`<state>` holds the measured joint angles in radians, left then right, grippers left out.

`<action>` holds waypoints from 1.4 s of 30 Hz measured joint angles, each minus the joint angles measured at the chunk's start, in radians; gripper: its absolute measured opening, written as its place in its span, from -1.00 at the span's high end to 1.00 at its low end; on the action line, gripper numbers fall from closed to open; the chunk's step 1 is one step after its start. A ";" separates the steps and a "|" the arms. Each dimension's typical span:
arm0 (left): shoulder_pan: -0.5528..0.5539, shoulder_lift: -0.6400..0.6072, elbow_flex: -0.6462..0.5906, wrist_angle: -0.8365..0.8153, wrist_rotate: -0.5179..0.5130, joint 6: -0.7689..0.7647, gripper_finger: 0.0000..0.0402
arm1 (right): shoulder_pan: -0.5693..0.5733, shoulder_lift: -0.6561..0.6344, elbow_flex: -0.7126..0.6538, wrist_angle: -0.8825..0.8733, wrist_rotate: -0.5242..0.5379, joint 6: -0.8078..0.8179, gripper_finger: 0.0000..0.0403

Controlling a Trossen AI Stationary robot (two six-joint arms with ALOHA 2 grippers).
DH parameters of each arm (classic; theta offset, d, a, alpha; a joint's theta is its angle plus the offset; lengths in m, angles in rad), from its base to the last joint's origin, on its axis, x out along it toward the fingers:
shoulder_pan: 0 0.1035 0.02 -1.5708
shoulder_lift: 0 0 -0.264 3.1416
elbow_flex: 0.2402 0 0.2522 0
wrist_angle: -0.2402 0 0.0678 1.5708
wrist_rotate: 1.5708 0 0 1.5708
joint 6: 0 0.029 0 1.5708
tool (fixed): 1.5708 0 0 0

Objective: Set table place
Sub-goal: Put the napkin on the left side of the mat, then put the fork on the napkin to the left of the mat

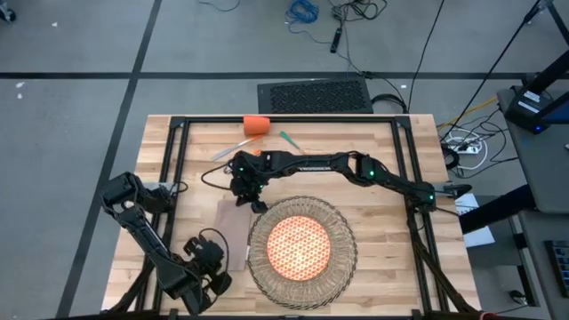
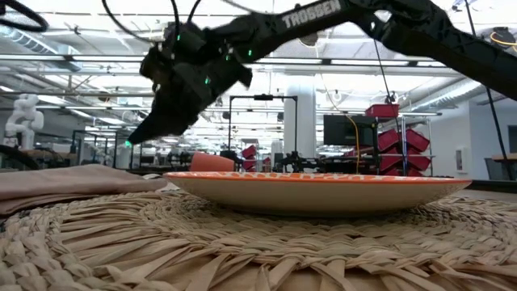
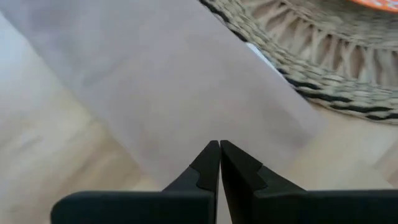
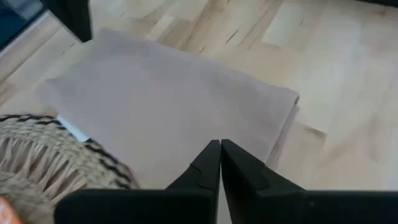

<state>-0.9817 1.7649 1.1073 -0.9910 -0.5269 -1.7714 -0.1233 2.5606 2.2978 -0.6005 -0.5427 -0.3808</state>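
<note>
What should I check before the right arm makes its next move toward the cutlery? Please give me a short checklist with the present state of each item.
1. Plate sits centred on the woven placemat: ok.
2. Napkin lies flat beside the placemat, its edge against the rim: ok.
3. Right gripper is empty above the napkin, fingers shut: not ok for a pick; it should open first.
4. Left gripper is shut, empty, at the napkin's near end, away from the cutlery: ok.
5. Cutlery and orange cup wait at the table's far edge, not yet placed: not ok.
6. Which utensil is fork, knife or spoon: cannot tell.
</note>
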 joint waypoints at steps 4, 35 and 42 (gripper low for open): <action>0.000 0.000 0.015 -0.096 -0.026 0.000 1.00 | -0.010 -0.041 0.003 -0.101 0.106 -0.021 1.00; -0.016 -0.141 -0.295 -0.134 -0.187 -0.104 0.03 | -0.341 -0.130 -0.005 -0.802 0.431 0.144 0.18; -0.021 -0.141 -0.301 -0.120 -0.255 -0.097 0.03 | -0.388 -0.129 -0.023 -0.783 0.433 0.192 0.14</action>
<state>-1.0027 1.6241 0.8062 -1.1109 -0.7816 -1.8683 -0.5109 2.4314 2.2752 -1.3838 -0.1095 -0.1888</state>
